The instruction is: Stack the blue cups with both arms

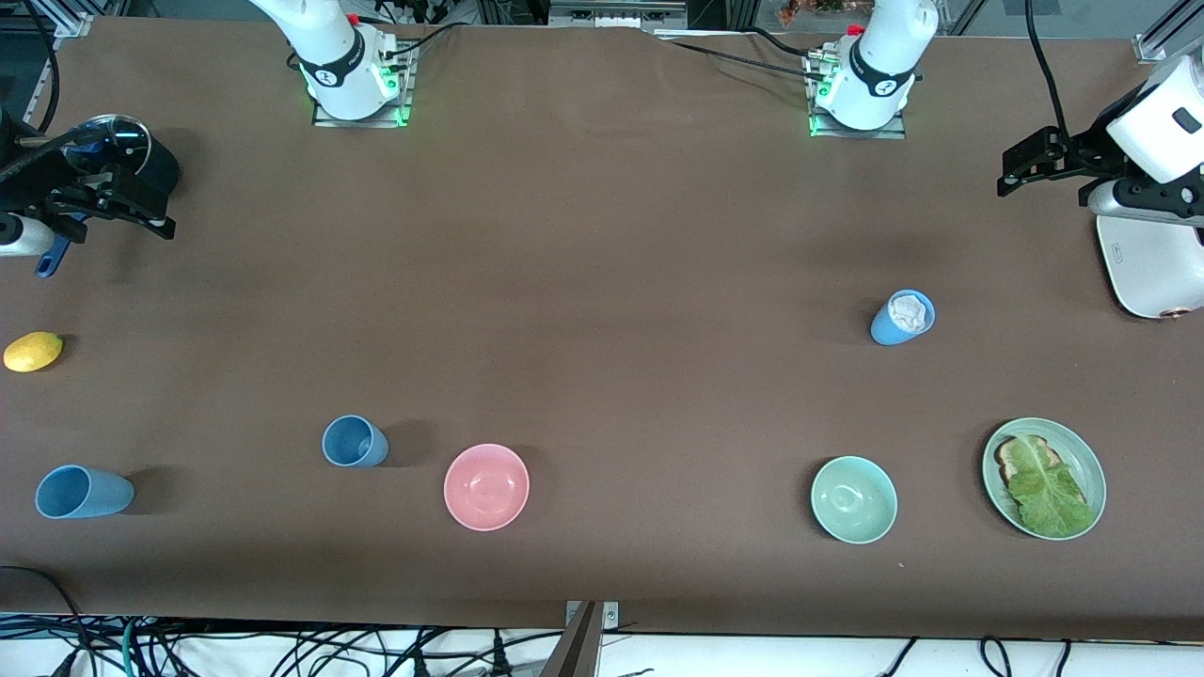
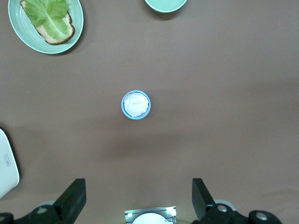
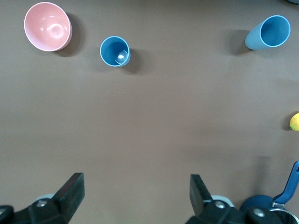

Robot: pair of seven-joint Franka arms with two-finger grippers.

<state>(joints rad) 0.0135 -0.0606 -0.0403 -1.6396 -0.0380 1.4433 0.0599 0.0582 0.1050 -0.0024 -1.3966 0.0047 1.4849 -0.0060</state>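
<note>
Two of the three blue cups on the brown surface (image 1: 602, 282) in the front view: one empty blue cup (image 1: 354, 442) just beside the pink bowl (image 1: 486, 486), toward the right arm's end; one stuffed blue cup (image 1: 902, 318) holding something white, farther from the camera than the green bowl (image 1: 853, 499) and the plate (image 1: 1082, 451); right gripper (image 1: 113, 202) up over the saucepan (image 1: 118, 141), left gripper (image 1: 1035, 169) up beside a white appliance (image 1: 1148, 273). Left wrist view: fingers (image 2: 72, 200) spread wide, holding nothing; stuffed blue cup (image 2: 136, 104) upright. Right wrist view: fingers (image 3: 70, 191) spread wide, empty; empty blue cup (image 3: 115, 51) beside pink bowl (image 3: 47, 26); longer cup (image 3: 268, 32) well apart.
</note>
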